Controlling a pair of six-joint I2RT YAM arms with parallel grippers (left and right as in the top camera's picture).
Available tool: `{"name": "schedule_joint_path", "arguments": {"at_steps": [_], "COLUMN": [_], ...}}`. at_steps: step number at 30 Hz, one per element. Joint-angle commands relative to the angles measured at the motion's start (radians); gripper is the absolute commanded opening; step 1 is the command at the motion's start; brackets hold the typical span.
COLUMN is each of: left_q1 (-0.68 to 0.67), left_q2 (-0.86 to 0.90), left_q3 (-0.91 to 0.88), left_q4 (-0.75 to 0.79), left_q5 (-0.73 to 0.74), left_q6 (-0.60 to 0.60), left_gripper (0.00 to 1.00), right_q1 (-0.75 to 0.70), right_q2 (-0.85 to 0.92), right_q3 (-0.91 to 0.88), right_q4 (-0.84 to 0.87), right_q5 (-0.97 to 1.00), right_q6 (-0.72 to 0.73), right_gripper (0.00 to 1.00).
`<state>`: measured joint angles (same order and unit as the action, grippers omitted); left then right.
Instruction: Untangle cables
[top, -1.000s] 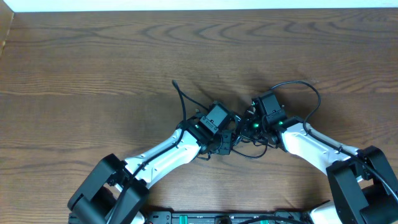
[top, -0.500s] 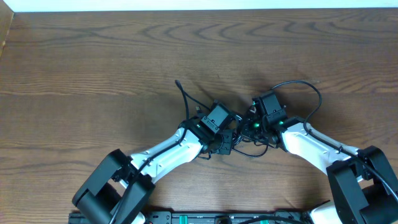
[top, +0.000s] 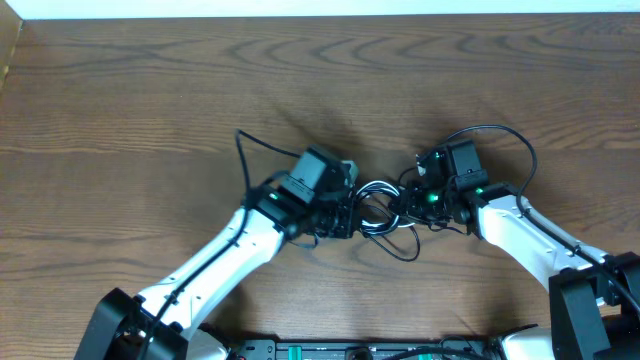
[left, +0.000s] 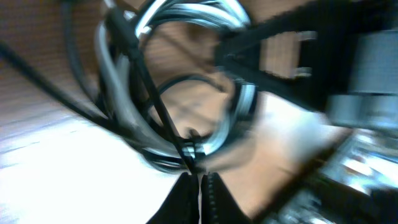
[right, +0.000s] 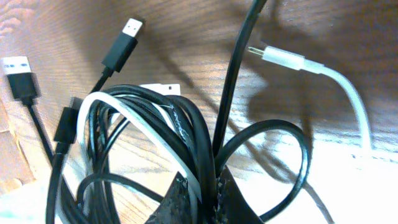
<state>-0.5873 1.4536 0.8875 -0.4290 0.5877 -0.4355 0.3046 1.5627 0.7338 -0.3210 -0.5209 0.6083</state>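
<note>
Pinching cables (right: 189, 127), right end effector (right: 202, 186)

No legible text or labels

Cables (top: 375, 195) hang just above the table (top: 150, 100) between left fingers (left: 177, 202) and right fingers (right: 177, 200).

The overhead camera hangs high above the dark brown wood-grain table (top: 150, 90) and looks straight down, with the tangle of thin black and white cables (top: 378, 203) just below the middle of its picture. The left wrist camera sits very close on the tangle's left, looking past the left gripper (left: 200, 186) into blurred loops. The right wrist camera sits equally close on the tangle's right, looking past the right gripper (right: 208, 186). All three views share the tangle.
</note>
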Motion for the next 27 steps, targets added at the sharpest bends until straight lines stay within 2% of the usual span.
{"name": "schedule_joint_path", "arguments": {"at_steps": [1, 5, 7, 8, 12, 15, 16, 18, 20, 23, 27], "left_q1": [0.058, 0.100, 0.105, 0.105, 0.097, 0.068, 0.055, 0.028, 0.000, -0.035, -0.054], "left_q2": [-0.001, -0.001, -0.001, 0.000, 0.001, 0.006, 0.008, 0.016, 0.031, 0.076, 0.145], "left_q3": [-0.007, -0.007, -0.007, -0.007, -0.008, -0.008, -0.008, -0.008, -0.008, -0.008, -0.008], "left_q4": [0.027, 0.067, 0.072, 0.064, -0.047, -0.112, -0.123, -0.127, -0.124, -0.115, -0.079], "left_q5": [0.353, 0.497, 0.499, 0.465, 0.181, 0.014, -0.012, -0.037, -0.072, -0.136, -0.114], "left_q6": [0.091, 0.103, 0.103, 0.103, 0.102, 0.110, 0.130, 0.170, 0.196, 0.201, 0.208], "left_gripper": [0.07, 0.07, 0.08, 0.07, 0.08, 0.16, 0.17, 0.27, 0.30, 0.30, 0.30], "right_q1": [-0.010, -0.010, -0.011, -0.011, -0.011, -0.011, -0.011, -0.011, -0.011, -0.011, -0.011], "right_q2": [-0.008, -0.008, -0.008, -0.008, -0.008, -0.008, -0.008, -0.008, -0.008, -0.008, -0.008], "right_q3": [0.004, 0.004, 0.004, 0.004, 0.004, 0.004, 0.004, 0.004, 0.004, 0.004, 0.004], "right_q4": [-0.028, -0.037, -0.041, -0.042, -0.042, -0.042, -0.042, -0.041, -0.041, -0.042, -0.042], "right_q5": [0.041, 0.064, 0.076, 0.077, 0.074, 0.074, 0.074, 0.074, 0.074, 0.073, 0.073], "right_q6": [-0.049, -0.075, -0.075, -0.075, -0.075, -0.074, -0.074, -0.074, -0.074, -0.074, -0.074], "right_gripper": [0.01, 0.01, 0.01, 0.01, 0.01, 0.01, 0.01, 0.01, 0.01, 0.01, 0.01]}}
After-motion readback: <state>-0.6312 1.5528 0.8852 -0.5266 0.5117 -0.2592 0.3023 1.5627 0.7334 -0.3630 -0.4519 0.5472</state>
